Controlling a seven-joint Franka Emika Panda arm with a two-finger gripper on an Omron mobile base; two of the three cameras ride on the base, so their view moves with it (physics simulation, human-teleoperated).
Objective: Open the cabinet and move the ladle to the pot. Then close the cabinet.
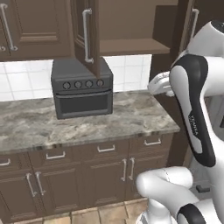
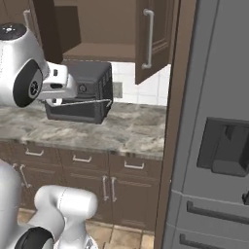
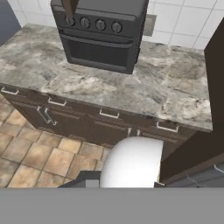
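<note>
Carrying the ladle (image 2: 90,102), clenched in the gripper (image 2: 68,95) at left centre of the right base view, thin handle jutting toward the toaster oven (image 2: 80,92). Likely light, stiff, slippery; best pinched mid-handle. Cabinet (image 1: 131,26) doors open, upper frame.

A dark toaster oven (image 1: 82,89) sits on the marble counter (image 1: 131,118) against the white tiles (image 1: 22,81). A grey fridge (image 2: 214,136) stands right of it.
</note>
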